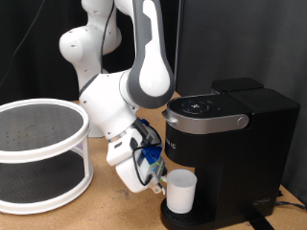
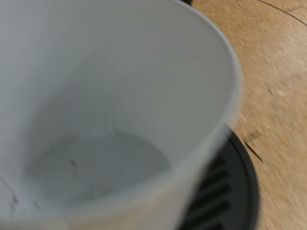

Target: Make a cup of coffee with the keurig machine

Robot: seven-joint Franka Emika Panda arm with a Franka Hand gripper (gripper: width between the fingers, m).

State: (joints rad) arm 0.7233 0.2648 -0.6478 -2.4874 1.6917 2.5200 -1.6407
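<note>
The white cup (image 1: 180, 191) stands upright on the round drip base (image 1: 189, 220) of the black keurig machine (image 1: 230, 134), under its brew head. My gripper (image 1: 155, 176) is right against the cup's side, on the exterior view's left of it. Its fingers are hidden behind the hand and black cables. In the wrist view the cup (image 2: 106, 115) fills most of the picture; its inside looks empty. The black ribbed drip base (image 2: 228, 192) shows beyond its rim. No fingers show in the wrist view. The machine's silver-grey lid handle (image 1: 206, 121) is down.
A white two-tier round shelf (image 1: 38, 153) stands on the wooden table (image 1: 106, 211) at the exterior view's left. The white arm (image 1: 134, 67) reaches down between the shelf and the machine. A black curtain hangs behind.
</note>
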